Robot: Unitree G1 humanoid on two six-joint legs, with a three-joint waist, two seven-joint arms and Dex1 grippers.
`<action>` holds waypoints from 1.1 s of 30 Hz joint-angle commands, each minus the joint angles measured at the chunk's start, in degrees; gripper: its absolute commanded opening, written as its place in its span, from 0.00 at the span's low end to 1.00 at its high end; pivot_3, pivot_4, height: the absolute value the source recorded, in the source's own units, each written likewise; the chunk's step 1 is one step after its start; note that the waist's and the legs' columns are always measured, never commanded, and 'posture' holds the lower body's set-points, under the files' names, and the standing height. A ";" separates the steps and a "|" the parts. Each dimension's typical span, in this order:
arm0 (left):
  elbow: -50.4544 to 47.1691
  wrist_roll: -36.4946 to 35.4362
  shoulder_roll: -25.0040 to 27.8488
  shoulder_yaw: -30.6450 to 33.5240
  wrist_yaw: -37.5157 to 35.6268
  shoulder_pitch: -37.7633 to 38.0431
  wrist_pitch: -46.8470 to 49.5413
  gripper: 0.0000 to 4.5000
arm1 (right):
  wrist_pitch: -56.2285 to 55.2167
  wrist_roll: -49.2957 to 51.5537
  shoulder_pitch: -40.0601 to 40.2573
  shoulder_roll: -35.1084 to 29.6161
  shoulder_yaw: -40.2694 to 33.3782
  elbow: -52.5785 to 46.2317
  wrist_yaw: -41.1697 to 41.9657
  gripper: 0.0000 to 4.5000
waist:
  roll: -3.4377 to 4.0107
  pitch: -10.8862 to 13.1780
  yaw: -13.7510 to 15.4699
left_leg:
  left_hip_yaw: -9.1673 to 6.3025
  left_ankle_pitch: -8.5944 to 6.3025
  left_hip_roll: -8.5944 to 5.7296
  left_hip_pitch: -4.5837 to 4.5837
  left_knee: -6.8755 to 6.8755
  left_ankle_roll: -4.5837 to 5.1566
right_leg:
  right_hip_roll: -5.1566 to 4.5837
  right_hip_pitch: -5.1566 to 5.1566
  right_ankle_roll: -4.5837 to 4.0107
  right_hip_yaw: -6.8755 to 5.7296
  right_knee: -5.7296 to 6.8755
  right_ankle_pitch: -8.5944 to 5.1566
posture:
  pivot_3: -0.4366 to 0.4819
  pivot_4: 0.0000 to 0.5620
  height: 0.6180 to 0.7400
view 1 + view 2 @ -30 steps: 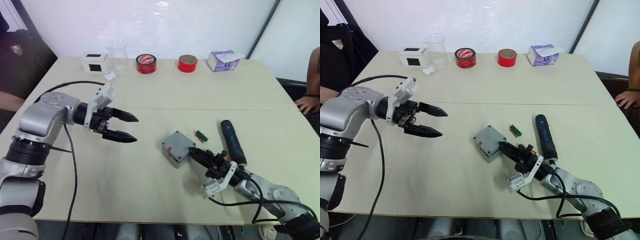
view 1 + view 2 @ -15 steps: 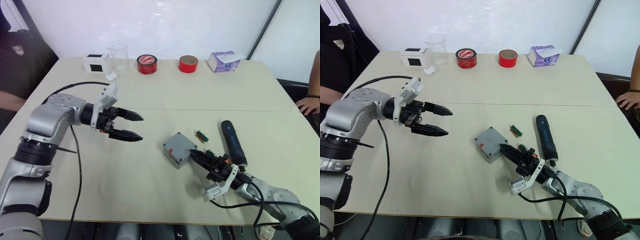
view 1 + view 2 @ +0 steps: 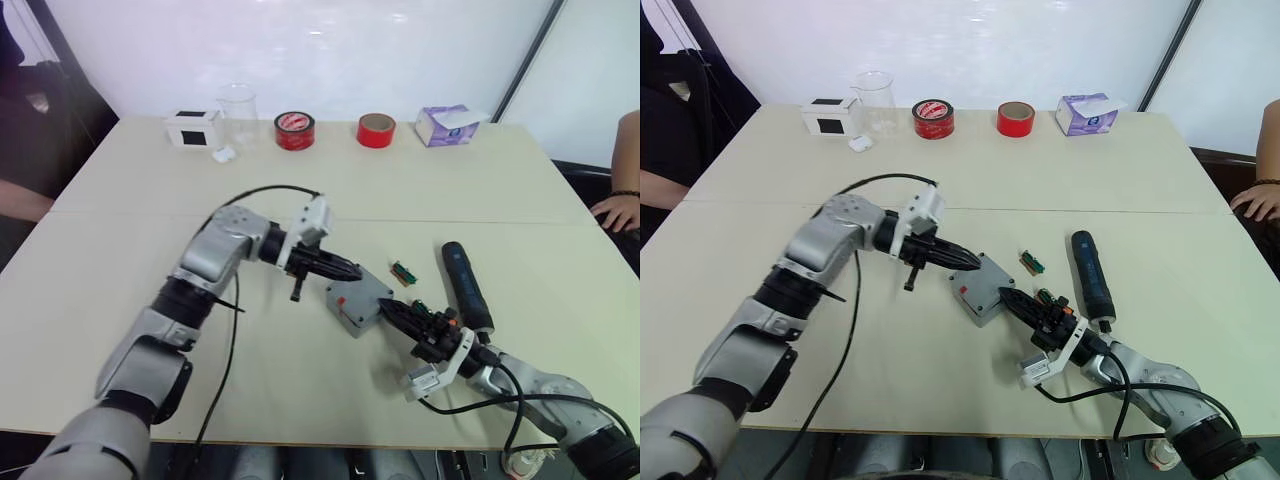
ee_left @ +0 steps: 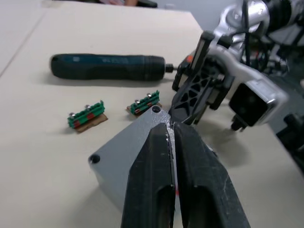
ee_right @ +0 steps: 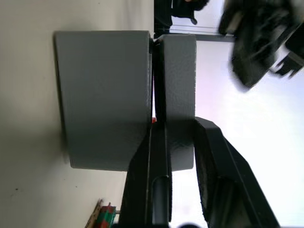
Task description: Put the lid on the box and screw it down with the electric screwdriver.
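Two grippers meet at the small square grey box (image 3: pixel 352 300) near the middle of the pale wooden table (image 3: pixel 300 190). We see the right gripper (image 5: pixel 172 124) clamped on the flat grey lid (image 5: pixel 177 95), one finger on each face of it; in the right wrist view the lid lies flat on top of the box. The left gripper (image 4: pixel 170 129) reaches in from the left, its two black fingers (image 4: pixel 151 161) pressed together, with the tips still moving just above the grey assembly.

Just right of the box lie two small green and red terminal blocks (image 4: pixel 87 115), and right of those lies the black pen-shaped electric screwdriver (image 3: pixel 465 284), flat and untouched.

Along the far edge stand a white-and-black cube (image 3: pixel 191 128), a clear glass beaker (image 3: pixel 237 112), two red tape rolls (image 3: pixel 293 129) and a purple tissue carton (image 3: pixel 447 123). At the right edge we see a person's hand (image 3: pixel 618 208).
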 commanded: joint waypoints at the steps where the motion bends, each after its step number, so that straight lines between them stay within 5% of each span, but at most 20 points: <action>1: 3.78 6.18 -1.01 -2.99 0.41 -0.18 -9.22 0.00 | 0.79 -2.91 1.47 -1.93 1.72 2.60 1.57 0.04 | -0.01 0.00 0.00 | 0.00 0.00 0.00 0.00 0.00 0.00 | 0.00 0.01 0.00 0.00 0.00 0.00 | 0.48 0.27 1.00; 4: 6.62 9.22 -1.60 -4.43 0.62 0.52 -13.36 0.00 | 0.64 -2.88 1.49 -2.12 2.11 2.57 1.51 0.04 | -0.01 -0.02 0.06 | -0.02 0.00 0.00 0.04 0.00 0.01 | 0.00 0.06 -0.01 0.00 -0.01 0.00 | 0.48 0.27 1.00; 6: 7.11 9.94 -1.54 -4.77 0.16 1.16 -13.93 0.00 | 0.51 -2.45 1.52 -2.37 2.08 2.36 1.52 0.26 | -0.01 -0.02 0.12 | -0.02 -0.02 0.00 0.29 -0.01 0.03 | -0.01 0.35 -0.02 -0.01 -0.09 -0.01 | 0.48 0.27 1.00; 16: 6.69 12.06 -1.44 -6.77 -1.00 3.98 -11.61 0.00 | -3.56 0.46 3.44 -8.12 -0.65 1.44 -1.69 0.99 | -0.35 -1.31 0.18 | -0.11 -0.10 0.00 0.91 -0.06 0.17 | 0.00 1.04 -0.06 -0.01 -0.23 -0.05 | 0.48 0.27 1.00; 25: 7.58 13.63 -0.92 -7.04 -0.71 5.64 -10.27 0.00 | -9.19 5.96 2.96 -12.57 -3.56 1.18 -2.54 0.99 | -0.30 -1.40 -0.16 | -0.19 -0.11 -0.07 0.95 -0.06 0.19 | 0.02 1.08 -0.07 0.22 -0.28 -0.06 | 0.48 0.27 1.00; 33: 4.67 10.05 -1.32 -2.33 1.29 5.03 -5.59 0.00 | -7.65 36.17 1.21 -11.87 -3.90 -3.62 22.39 0.99 | -0.30 -1.38 -0.15 | -0.29 -0.11 -0.04 1.02 -0.06 0.20 | 0.03 1.13 -0.07 0.26 -0.26 -0.06 | 0.48 0.27 1.00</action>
